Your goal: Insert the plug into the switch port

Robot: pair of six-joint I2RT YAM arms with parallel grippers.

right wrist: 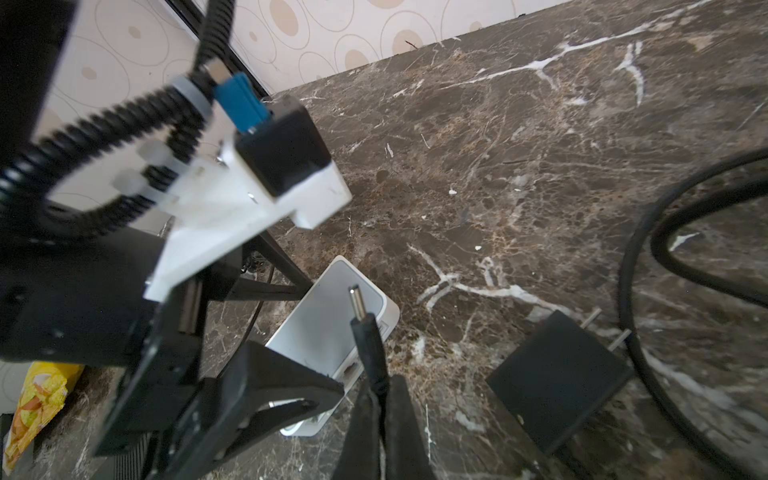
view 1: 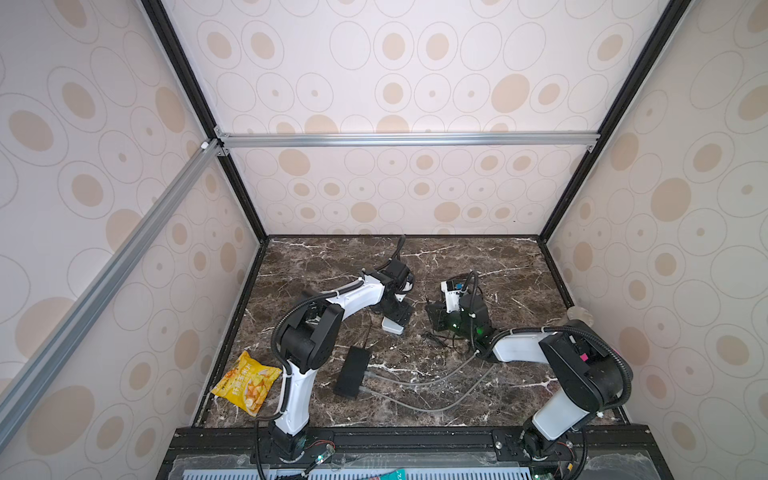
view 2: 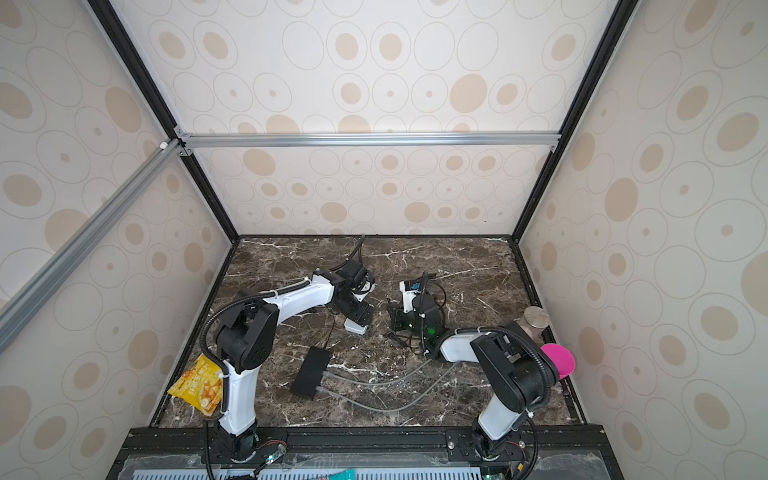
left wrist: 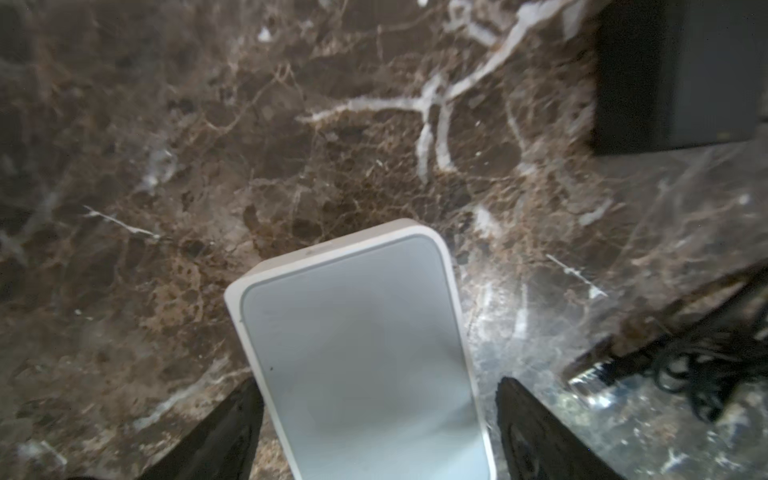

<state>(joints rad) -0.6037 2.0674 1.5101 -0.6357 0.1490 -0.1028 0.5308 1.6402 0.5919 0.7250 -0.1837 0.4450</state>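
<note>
R gripper [right wrist: 384,409] pinches shut on the plug [right wrist: 368,336], tip free to aim at the nearby switch [left wrist: 353,332], flat on the table [left wrist: 291,124] btwn the wide-open jaws of L gripper [left wrist: 376,386], prob. to brace it.

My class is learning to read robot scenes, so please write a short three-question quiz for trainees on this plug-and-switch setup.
1. True or false: the right end effector is shut on the barrel plug.
2. The white switch is: A) flat on the tabletop between the open jaws of the left end effector; B) propped upright against the back wall; C) lifted in the right end effector.
3. What colour is the snack bag?
Key: 1 true; 2 A; 3 yellow.
</note>
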